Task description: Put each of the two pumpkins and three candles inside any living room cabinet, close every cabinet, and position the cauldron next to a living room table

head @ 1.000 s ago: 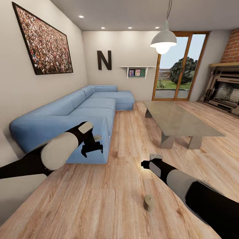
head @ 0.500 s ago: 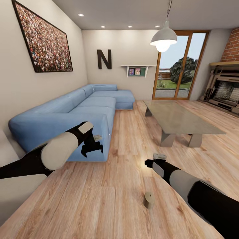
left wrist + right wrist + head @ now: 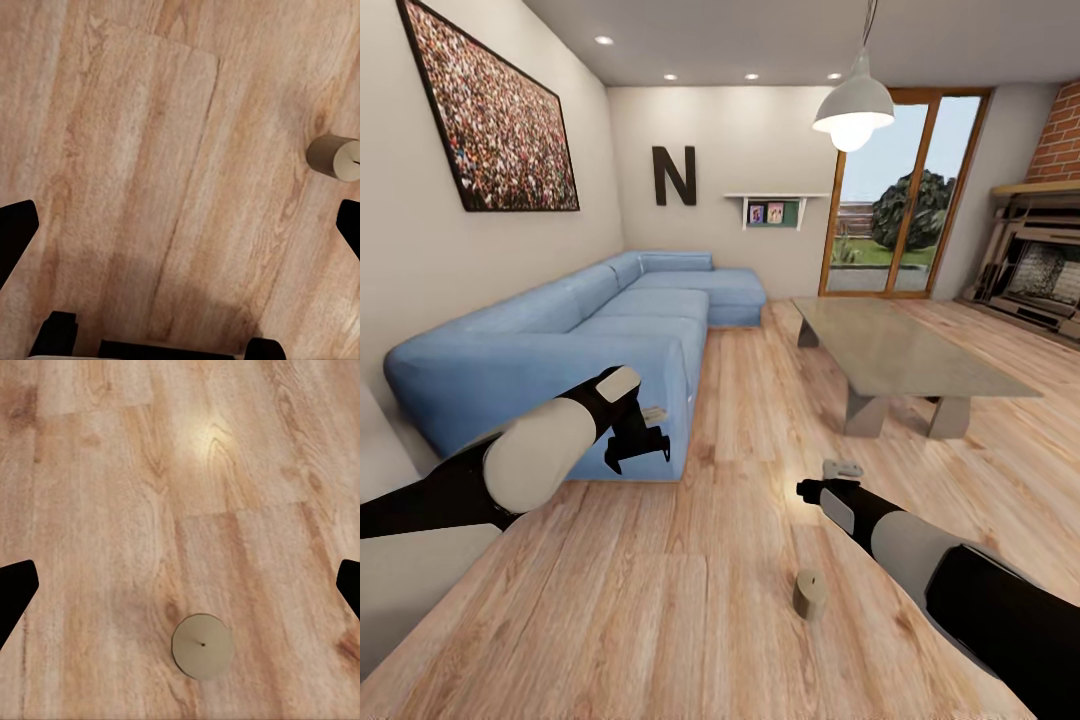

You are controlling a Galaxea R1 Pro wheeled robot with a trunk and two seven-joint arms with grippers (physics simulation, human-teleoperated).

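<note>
Candle (image 3: 809,594) stands uncollected on the near floor, right gripper (image 3: 810,492) hovering wide open just beyond it; left gripper (image 3: 640,443) also open and empty; nothing appears stowed.

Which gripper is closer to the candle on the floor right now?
Right. The right gripper hangs just above and beyond the candle; the left gripper is farther off, toward the sofa.

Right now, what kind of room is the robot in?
A living room, most likely: a blue sectional sofa, a low glass-topped coffee table and a fireplace against a brick wall, on a wooden floor.
</note>
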